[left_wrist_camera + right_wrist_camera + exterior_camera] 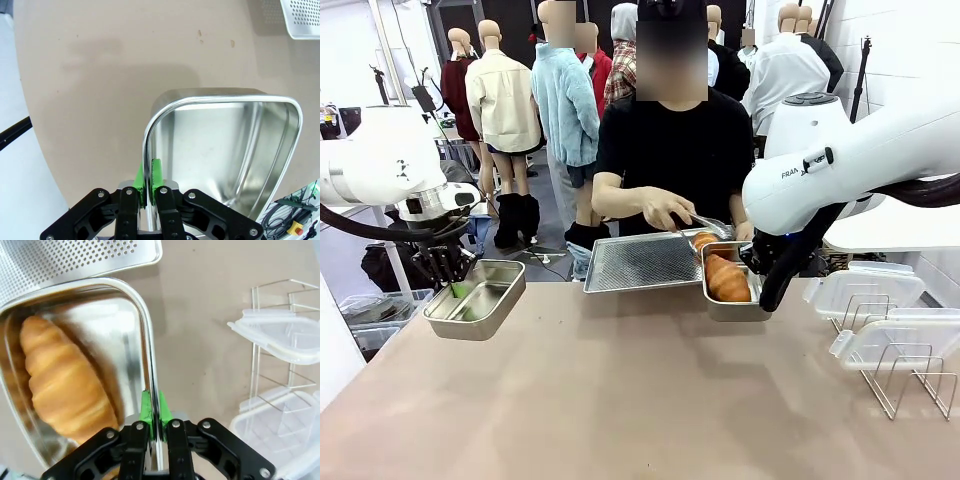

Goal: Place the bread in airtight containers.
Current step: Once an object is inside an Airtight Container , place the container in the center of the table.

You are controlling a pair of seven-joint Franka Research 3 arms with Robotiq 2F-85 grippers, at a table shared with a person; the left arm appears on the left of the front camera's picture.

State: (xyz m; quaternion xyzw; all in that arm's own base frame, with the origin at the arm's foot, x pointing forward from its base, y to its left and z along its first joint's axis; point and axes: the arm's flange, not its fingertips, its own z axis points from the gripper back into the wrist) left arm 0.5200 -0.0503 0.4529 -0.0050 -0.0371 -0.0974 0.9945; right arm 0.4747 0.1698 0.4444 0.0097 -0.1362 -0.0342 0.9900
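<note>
My left gripper [148,181] is shut on the rim of an empty steel airtight container [225,150], green pads on either side of the wall. In the front view that tin [475,298] sits at the table's far left with the left gripper [454,288] on its left rim. My right gripper [154,412] is shut on the rim of the second tin [127,315], which holds a golden croissant [60,380]. Across the table, the person's hand [665,210] holds tongs [712,228] over the tray, at another croissant behind that tin [732,310].
A large perforated metal tray [640,262] lies in front of the person, touching the right tin. Clear plastic lids [865,290] rest on a wire rack [910,385] at the right; the lids [285,335] are close beside my right gripper. The near table is bare.
</note>
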